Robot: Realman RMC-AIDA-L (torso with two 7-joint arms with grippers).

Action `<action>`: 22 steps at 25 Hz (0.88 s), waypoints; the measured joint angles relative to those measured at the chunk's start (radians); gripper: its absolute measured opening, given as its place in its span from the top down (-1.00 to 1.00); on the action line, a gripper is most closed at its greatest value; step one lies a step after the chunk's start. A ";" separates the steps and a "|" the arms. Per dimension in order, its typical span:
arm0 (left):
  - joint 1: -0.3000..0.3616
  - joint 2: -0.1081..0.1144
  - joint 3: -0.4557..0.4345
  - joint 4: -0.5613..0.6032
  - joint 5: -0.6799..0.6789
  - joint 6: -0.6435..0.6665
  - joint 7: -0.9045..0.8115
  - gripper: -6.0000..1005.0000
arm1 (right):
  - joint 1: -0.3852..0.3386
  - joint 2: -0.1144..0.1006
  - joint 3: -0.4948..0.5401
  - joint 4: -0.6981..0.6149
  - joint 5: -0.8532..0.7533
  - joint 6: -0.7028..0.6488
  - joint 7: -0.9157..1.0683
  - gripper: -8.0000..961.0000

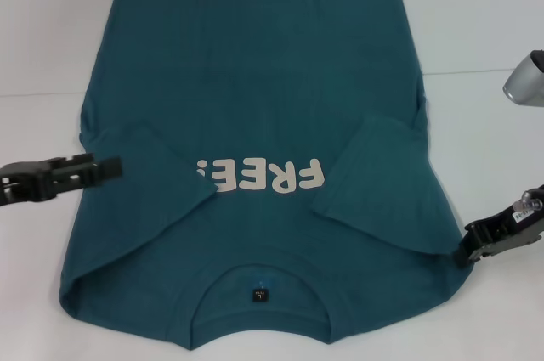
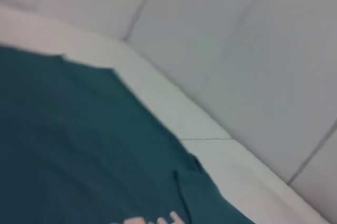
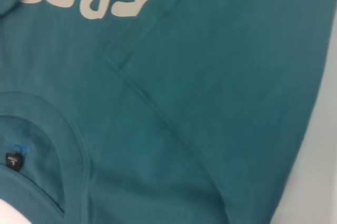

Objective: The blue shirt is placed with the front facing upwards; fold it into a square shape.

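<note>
The blue shirt (image 1: 255,115) is lying front up on the white table (image 1: 484,30), collar nearest the robot and hem at the far side, with both sleeves folded inward over the chest. The left sleeve is reaching the end of the white lettering (image 1: 263,177), but the whole word is showing in the head view, and the collar's lower edge is showing in full in that picture. A small black neck tag (image 1: 260,295) is sitting inside the collar. The left gripper (image 1: 102,167) is reaching in over the shirt's left edge beside the folded sleeve; whether it is released or clenched cannot be told. The right gripper (image 1: 466,252) is resting at the shirt's right edge near the shoulder, and it is closed on the cloth. The left wrist view is showing only blurred cloth and bare table, no fingers. A grey rounded object (image 1: 524,79) is standing partly out of frame, well apart from the shirt.
</note>
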 joint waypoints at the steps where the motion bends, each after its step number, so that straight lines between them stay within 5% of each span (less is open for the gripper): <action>1: 0.003 0.000 0.002 0.020 0.008 0.003 -0.046 -0.64 | 0.001 0.000 0.000 0.000 0.001 -0.001 -0.002 0.89; 14: 0.006 0.000 0.023 0.131 0.200 0.032 -0.434 -0.64 | 0.008 -0.001 -0.001 -0.015 0.001 -0.014 -0.039 0.89; 22: -0.024 0.017 0.028 0.183 0.329 0.097 -0.597 -0.62 | 0.010 -0.004 0.000 -0.021 0.011 -0.018 -0.067 0.89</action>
